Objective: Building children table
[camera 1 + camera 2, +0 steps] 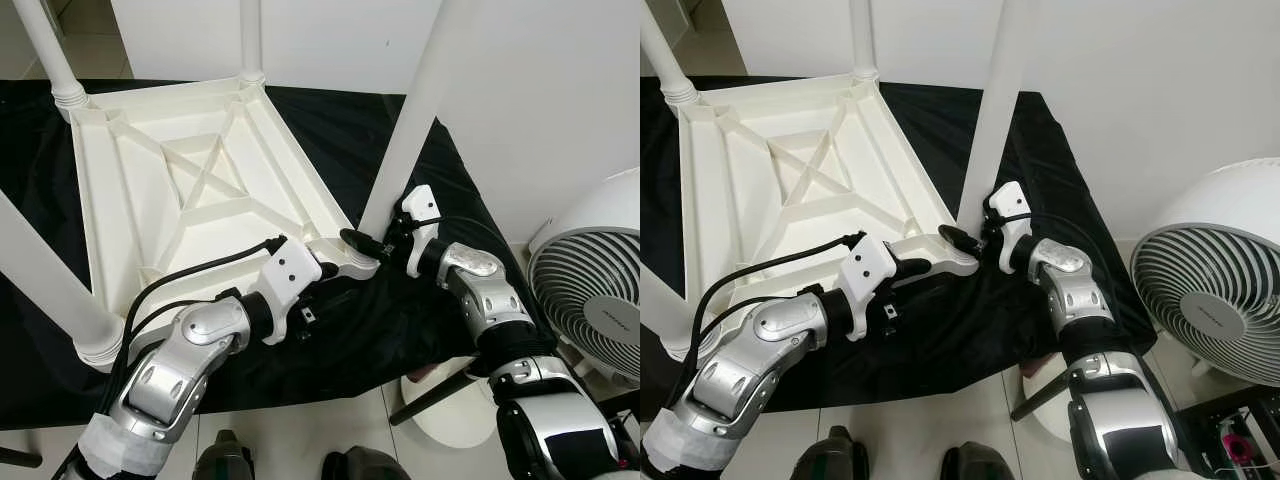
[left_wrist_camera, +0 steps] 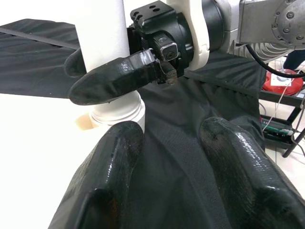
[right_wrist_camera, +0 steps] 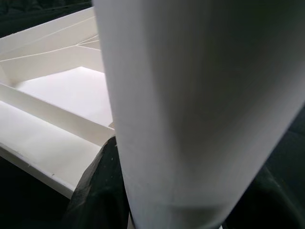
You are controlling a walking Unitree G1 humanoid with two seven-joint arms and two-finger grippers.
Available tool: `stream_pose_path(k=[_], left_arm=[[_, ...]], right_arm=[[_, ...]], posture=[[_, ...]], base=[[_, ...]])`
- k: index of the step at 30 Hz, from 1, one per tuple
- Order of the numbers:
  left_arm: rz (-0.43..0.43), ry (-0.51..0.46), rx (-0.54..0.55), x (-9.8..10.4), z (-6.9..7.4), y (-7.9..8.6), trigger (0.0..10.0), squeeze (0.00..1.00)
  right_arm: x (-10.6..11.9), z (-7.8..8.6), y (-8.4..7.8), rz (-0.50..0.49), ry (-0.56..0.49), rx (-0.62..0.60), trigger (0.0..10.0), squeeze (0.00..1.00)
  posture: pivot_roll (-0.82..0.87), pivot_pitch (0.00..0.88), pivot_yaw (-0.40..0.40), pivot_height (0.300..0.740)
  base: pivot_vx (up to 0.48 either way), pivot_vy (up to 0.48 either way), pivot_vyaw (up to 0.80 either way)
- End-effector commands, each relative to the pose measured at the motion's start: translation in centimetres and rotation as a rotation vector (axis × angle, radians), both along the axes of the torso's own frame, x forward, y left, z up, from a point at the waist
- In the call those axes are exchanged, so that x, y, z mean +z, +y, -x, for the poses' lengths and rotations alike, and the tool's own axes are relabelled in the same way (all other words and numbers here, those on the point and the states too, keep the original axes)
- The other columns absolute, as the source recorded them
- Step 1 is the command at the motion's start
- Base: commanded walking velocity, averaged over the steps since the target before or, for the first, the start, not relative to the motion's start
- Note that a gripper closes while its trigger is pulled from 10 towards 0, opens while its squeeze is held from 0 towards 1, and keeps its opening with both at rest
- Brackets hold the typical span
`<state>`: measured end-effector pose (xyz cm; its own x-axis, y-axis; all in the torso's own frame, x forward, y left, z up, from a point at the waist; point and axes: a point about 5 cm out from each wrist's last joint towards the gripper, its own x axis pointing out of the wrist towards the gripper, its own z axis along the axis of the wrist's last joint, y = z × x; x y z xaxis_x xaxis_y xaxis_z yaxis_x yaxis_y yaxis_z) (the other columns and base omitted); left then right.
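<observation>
A white plastic children's table (image 1: 95, 230) lies upside down on a black cloth (image 1: 380, 330), ribbed underside up. At its near right corner a white leg (image 1: 415, 110) stands upright. My right gripper (image 1: 375, 240) is shut on this leg just above its base, one black finger (image 2: 114, 76) wrapping the leg (image 2: 105, 28); the right wrist view has the leg (image 3: 200, 109) close up. My left gripper (image 1: 325, 270) sits beside that same corner, open, its fingers (image 2: 119, 191) spread over the cloth with nothing between them.
Three more legs stand at the far left (image 1: 45, 50), far middle (image 1: 250, 40) and near left (image 1: 50, 290) corners. A white fan (image 1: 590, 290) stands right of the cloth-covered surface. A white wall is behind. A round white base (image 1: 450, 400) lies on the floor.
</observation>
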<state>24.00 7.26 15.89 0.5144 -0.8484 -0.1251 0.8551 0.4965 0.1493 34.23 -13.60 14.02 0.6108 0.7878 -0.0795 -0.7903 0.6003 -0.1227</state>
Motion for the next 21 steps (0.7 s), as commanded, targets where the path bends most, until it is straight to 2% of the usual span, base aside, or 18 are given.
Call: stream_pose_path(k=[1, 6, 7, 8, 10, 12, 15, 17, 19, 20, 21], left_arm=[[0.006, 0.001, 0.006, 0.1, 0.0, -0.1, 10.0, 0.0], [0.008, 0.005, 0.006, 0.1, 0.0, -0.1, 10.0, 0.0], [0.008, 0.007, 0.006, 0.1, 0.1, 0.0, 10.0, 0.0], [0.008, 0.007, 0.006, 0.1, 0.1, 0.0, 10.0, 0.0], [0.007, 0.012, 0.002, 0.0, 0.2, 0.0, 10.0, 0.0], [0.007, 0.012, 0.002, 0.0, 0.2, 0.0, 10.0, 0.0], [0.008, 0.015, -0.003, 0.0, 0.2, -0.2, 10.0, 0.0], [0.008, 0.015, -0.003, 0.0, 0.2, -0.2, 10.0, 0.0], [0.009, 0.016, -0.008, 0.0, 0.2, -0.3, 10.0, 0.0], [0.009, 0.016, -0.008, 0.0, 0.2, -0.3, 10.0, 0.0], [0.01, 0.016, -0.01, 0.0, 0.2, -0.3, 10.0, 0.0]], right_arm=[[-0.5, 0.2, -0.3, 0.015, 0.026, 0.005, 10.0, 0.0], [-0.4, 0.6, -0.2, -0.034, 0.022, -0.055, 10.0, 0.0], [-0.4, 0.4, -0.4, -0.035, 0.006, -0.126, 10.0, 0.0], [-0.4, 0.4, -0.4, -0.035, 0.006, -0.126, 10.0, 0.0], [-0.1, 0.3, -0.4, -0.052, -0.018, -0.258, 10.0, 0.0], [-0.1, 0.3, -0.4, -0.052, -0.018, -0.258, 10.0, 0.0], [-0.2, 0.6, 0.1, -0.115, -0.002, -0.379, 10.0, 0.0], [-0.2, 0.6, 0.1, -0.115, -0.002, -0.379, 10.0, 0.0], [-1.1, 1.3, 1.1, -0.155, 0.015, -0.548, 10.0, 0.0], [-1.1, 1.3, 1.1, -0.155, 0.015, -0.548, 10.0, 0.0], [-1.3, 1.5, 1.6, -0.159, 0.011, -0.603, 10.0, 0.0]], posture=[[0.03, 0.017, -0.073, 0.74], [0.03, 0.029, -0.071, 0.74], [0.02, 0.035, -0.068, 0.74], [0.02, 0.035, -0.068, 0.74], [0.02, 0.037, -0.062, 0.74], [0.02, 0.037, -0.062, 0.74], [0.01, 0.038, -0.06, 0.74], [0.01, 0.038, -0.06, 0.74], [0.01, 0.04, -0.056, 0.74], [0.01, 0.04, -0.056, 0.74], [0.01, 0.04, -0.056, 0.74]], base=[[0.0, 0.0, 0.0], [0.0, 0.0, 0.0], [0.0, 0.0, 0.0], [0.0, 0.0, 0.0], [0.0, 0.0, 0.0], [0.0, 0.0, 0.0], [0.0, 0.0, 0.0], [0.0, 0.0, 0.0], [0.0, 0.0, 0.0], [0.0, 0.0, 0.0], [0.0, 0.0, 0.0]])
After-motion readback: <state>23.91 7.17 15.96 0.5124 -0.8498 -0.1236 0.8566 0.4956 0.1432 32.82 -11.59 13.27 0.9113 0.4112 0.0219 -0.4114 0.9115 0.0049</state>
